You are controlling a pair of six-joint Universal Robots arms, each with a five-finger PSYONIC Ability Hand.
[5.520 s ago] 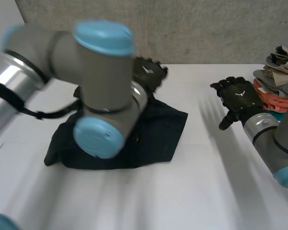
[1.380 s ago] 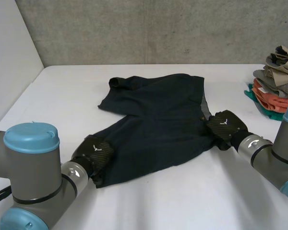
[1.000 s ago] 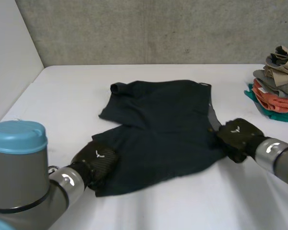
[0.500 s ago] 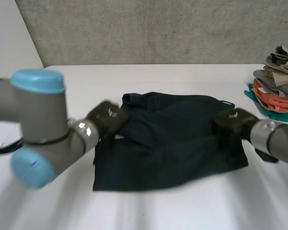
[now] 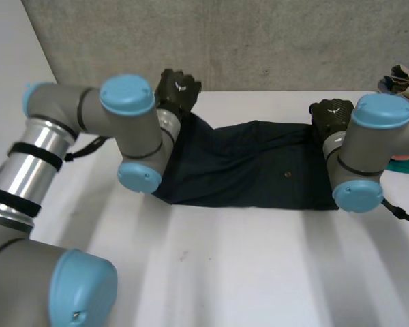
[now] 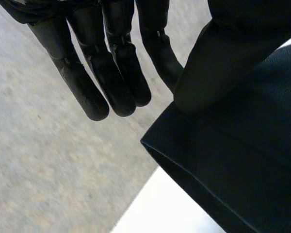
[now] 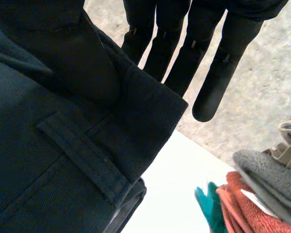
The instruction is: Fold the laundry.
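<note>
Dark navy shorts (image 5: 252, 170) hang stretched between my raised hands over the far half of the white table (image 5: 245, 272). My left hand (image 5: 178, 87) is raised at the shorts' far left corner. In the left wrist view its thumb (image 6: 223, 53) pins a hemmed corner of the shorts (image 6: 242, 160) against straight fingers (image 6: 116, 63). My right hand (image 5: 332, 112) holds the far right corner. In the right wrist view the thumb (image 7: 63, 53) presses the waistband of the shorts (image 7: 53, 160), with a belt loop, against its fingers (image 7: 218, 63).
A pile of folded clothes (image 5: 403, 78) in beige, grey, orange and teal sits at the table's far right edge, close to my right arm, and the pile (image 7: 262, 194) lies just beyond my right hand. A grey wall (image 5: 259, 41) backs the table.
Both hands have carried the shorts' near edge up and away toward the wall, and the shorts now hang stretched between them. Both arms now reach far across the table.
</note>
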